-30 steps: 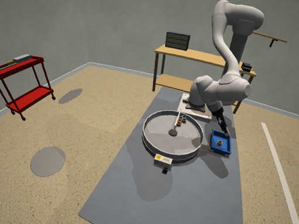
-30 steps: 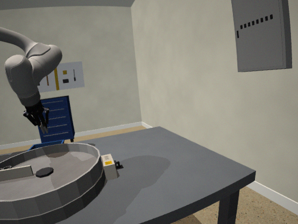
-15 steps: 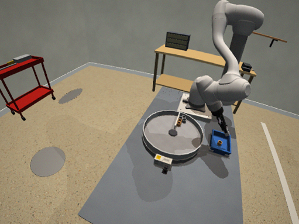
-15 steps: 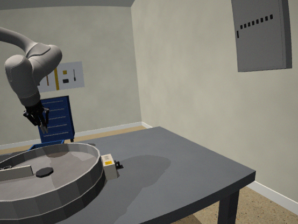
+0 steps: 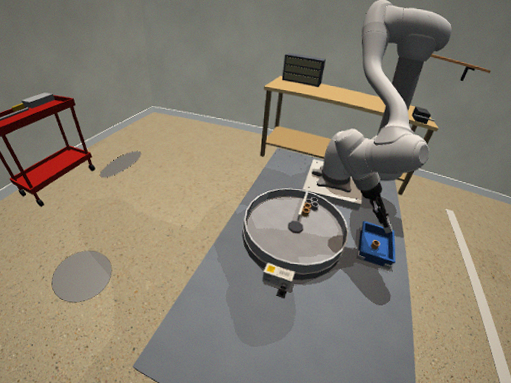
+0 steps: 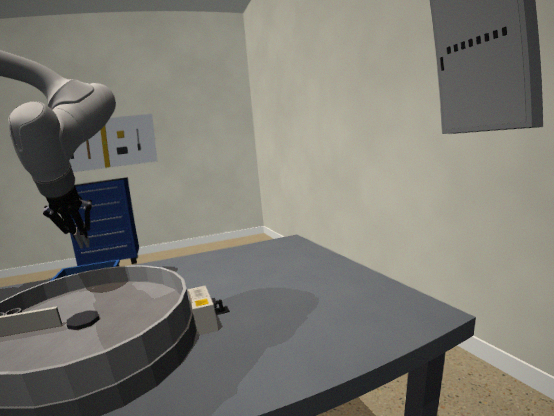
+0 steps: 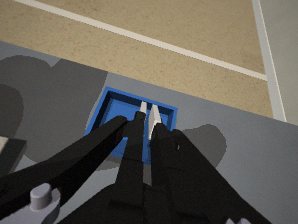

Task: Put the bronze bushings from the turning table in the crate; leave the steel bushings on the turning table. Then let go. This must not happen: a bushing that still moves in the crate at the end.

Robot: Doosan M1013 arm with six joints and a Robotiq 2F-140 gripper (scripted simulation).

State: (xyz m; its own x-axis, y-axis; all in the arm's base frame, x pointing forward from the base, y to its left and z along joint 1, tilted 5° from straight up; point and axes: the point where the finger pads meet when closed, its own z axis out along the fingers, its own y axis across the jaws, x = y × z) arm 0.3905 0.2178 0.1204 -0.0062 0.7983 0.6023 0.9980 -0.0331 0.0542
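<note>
The round grey turning table (image 5: 295, 231) carries bronze bushings (image 5: 306, 209) beside dark steel bushings (image 5: 314, 203) near its far rim. The blue crate (image 5: 381, 243) stands to the right of the table, with one bronze bushing (image 5: 375, 244) inside. My gripper (image 5: 386, 224) hangs over the crate's far edge, fingers slightly open with nothing seen between them. In the wrist view the fingertips (image 7: 150, 112) point at the crate, and its inside is mostly hidden by the fingers. In the exterior view the gripper (image 6: 82, 240) is above the crate's rim (image 6: 85, 267).
A small control box (image 5: 279, 272) sits at the table's front rim. A wooden workbench (image 5: 334, 95) stands behind the arm's base, a red cart (image 5: 36, 140) at far left. A blue drawer cabinet (image 6: 107, 220) stands by the wall.
</note>
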